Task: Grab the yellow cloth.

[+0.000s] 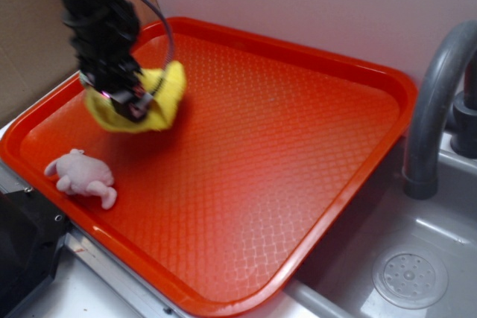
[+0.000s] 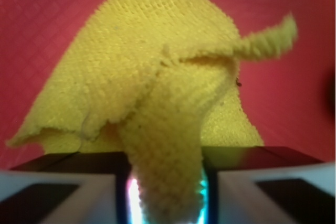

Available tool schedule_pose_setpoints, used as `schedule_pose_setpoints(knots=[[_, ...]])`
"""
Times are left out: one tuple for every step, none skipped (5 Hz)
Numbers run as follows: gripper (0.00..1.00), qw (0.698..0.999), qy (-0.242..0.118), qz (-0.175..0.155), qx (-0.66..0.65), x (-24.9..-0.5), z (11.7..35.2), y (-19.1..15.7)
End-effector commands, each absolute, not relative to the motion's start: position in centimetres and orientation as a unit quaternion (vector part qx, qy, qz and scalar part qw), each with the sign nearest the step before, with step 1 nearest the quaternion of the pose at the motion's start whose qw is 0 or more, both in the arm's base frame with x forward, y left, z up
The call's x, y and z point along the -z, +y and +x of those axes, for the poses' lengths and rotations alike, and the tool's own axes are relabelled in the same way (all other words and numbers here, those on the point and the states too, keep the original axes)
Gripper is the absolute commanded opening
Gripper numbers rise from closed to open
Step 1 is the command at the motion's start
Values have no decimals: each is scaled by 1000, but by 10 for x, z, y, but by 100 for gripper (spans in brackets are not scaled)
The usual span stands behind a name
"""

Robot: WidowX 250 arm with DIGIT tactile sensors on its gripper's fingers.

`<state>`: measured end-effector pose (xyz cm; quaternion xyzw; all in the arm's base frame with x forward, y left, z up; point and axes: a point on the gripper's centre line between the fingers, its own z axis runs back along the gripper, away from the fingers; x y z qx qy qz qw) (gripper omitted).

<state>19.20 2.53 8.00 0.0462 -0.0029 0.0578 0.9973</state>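
Yellow cloth: the yellow cloth [image 1: 168,91] was bunched at the far left of the red tray [image 1: 313,147], most of it under the gripper, one lobe sticking out to the right.
Weave: waffle-textured fabric [image 2: 131,72], spread as a rough triangle in the wrist view, with a thick fold running down between the fingers and one corner curled up at the right.
Gripper: the gripper [image 1: 127,102] was clenched on that fold; the wrist view showed the fabric pinched tight in the narrow gap between the two pale fingers [image 2: 58,192].
Height: the cloth hung in folds rather than lying flat, but whether its lower edge was clear of the tray could not be told.
Step in hand: the grasp itself looked made, so the task seemed close to done.
Next move: a straight lift, jaws kept shut, enough to carry the trailing edges off the tray.
Risk: only one fold was held, so a jerk might let it slip.
Neighbours: a pink plush toy [image 1: 83,175] lay at the near left of the tray, apart from the cloth; a grey tap [image 1: 436,102] and sink drain [image 1: 410,279] stood at the right.
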Motion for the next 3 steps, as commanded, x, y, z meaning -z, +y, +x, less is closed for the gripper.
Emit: schedule_pose_setpoints(knots=[[0, 987, -49, 13, -151, -189, 187, 30], [0, 987, -46, 23, -152, -238, 201, 18], [0, 989, -13, 32, -146, -216, 209, 14]])
